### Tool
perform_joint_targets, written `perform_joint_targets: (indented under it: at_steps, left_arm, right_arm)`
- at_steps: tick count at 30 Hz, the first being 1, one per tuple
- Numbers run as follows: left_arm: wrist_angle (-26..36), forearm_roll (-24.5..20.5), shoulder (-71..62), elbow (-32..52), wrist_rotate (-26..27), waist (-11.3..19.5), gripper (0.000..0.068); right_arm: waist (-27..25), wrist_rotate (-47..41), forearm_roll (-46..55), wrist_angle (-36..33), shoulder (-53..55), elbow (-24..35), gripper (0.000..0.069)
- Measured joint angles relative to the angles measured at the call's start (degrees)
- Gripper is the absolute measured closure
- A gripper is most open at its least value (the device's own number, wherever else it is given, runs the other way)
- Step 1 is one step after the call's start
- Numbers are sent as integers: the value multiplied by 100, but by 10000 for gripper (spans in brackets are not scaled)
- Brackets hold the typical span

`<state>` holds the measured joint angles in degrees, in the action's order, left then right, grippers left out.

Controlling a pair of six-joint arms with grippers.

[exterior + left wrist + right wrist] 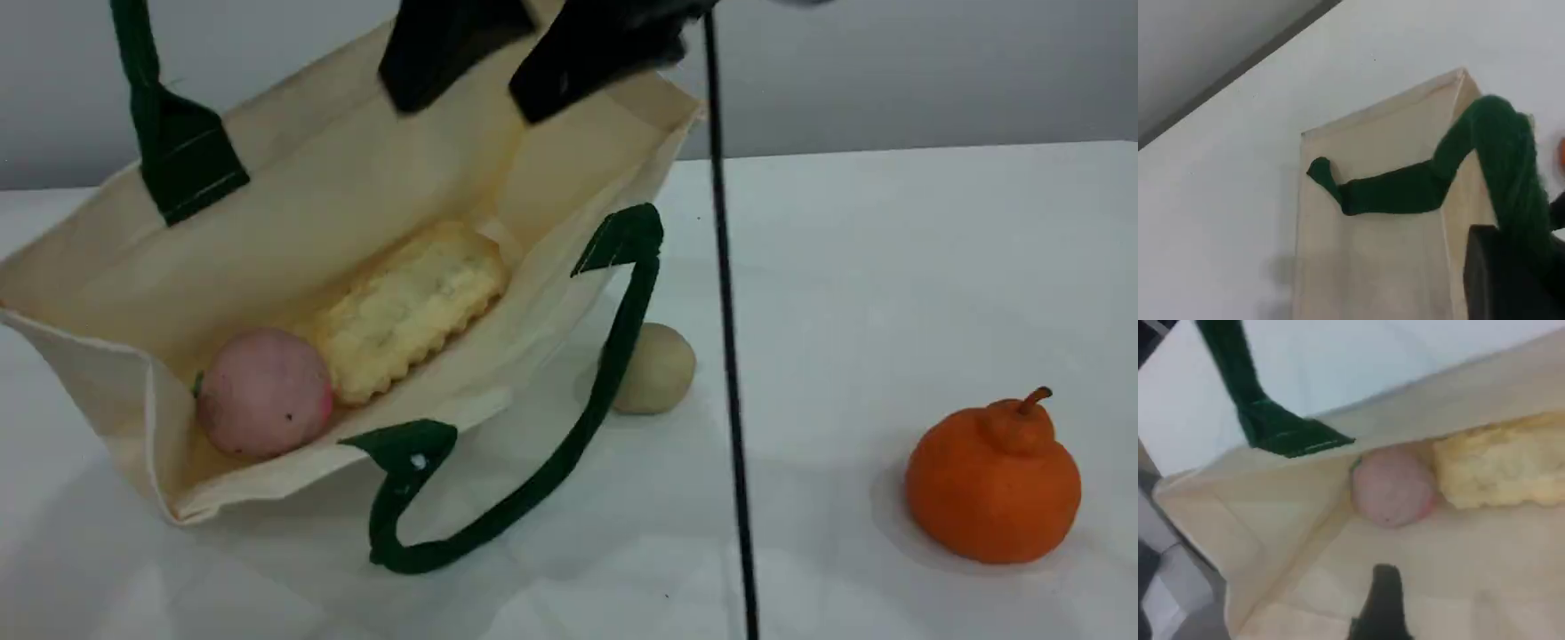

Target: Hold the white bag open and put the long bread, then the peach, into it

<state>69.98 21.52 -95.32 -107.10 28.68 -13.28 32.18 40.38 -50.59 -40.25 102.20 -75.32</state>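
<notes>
White bag (356, 178), a large cream-white canvas tote, lies tilted on the white table (889, 267) across the left half of the scene view, its mouth gaping toward the camera. Its far dark green strap handle (142, 80) runs up out of the upper left of the frame. The near dark green handle loop (613, 356) hangs slack above the table at centre.

Inside the bag, centre left, rests the long bread (409, 307), a ridged golden-yellow loaf. At lower right, well apart, sits a knobbed orange citrus (993, 484). The peach (264, 393), a small round pale pink fruit, lies inside the bag against the loaf's near end, just behind the lower lip of the mouth. A beige-tan rounded lump (658, 369) sits just beside the near loop.

The left gripper (1528, 260), lower right of the left wrist view, is clamped on the far handle. The right gripper (471, 102), top centre of the scene view, hangs over the bag, fingers wide apart and holding nothing.

Assessment: both foods are in and loading appears complete.

Risks:
- If the left gripper lets the handle drop abruptly, the wall may fold and the mouth sag, and the peach could roll out.
- The right gripper's spread fingers could catch the upper rim on withdrawal and drag the bag.
</notes>
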Motion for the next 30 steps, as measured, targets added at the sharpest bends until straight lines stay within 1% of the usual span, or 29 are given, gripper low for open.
perform_joint_targets:
  at_steps: [2, 7, 13, 17, 24, 27, 30]
  left_arm:
    - [0, -7, 0, 0, 0, 0, 594]
    - [0, -7, 0, 0, 0, 0, 594]
    - [0, -11, 0, 0, 0, 0, 594]
    - [0, 12, 0, 0, 0, 0, 594]
    - [0, 371, 0, 0, 0, 0, 592]
    - [0, 546, 0, 0, 48, 0, 583]
    - [0, 814, 0, 0, 265, 0, 542]
  right_arm:
    - [-126, 0, 128, -85, -184, 0, 104]
    - [-545, -23, 499, -45, -536, 0, 104]
    - [-1405, -288, 1121, 49, -628, 0, 104]
    - [-2075, -303, 1155, 75, -628, 0, 104]
    - [-3115, -342, 1150, 54, -628, 0, 104]
    - [-3392, -342, 1144, 60, -628, 0, 104]
    - [-3523, -342, 1144, 72, -628, 0, 104]
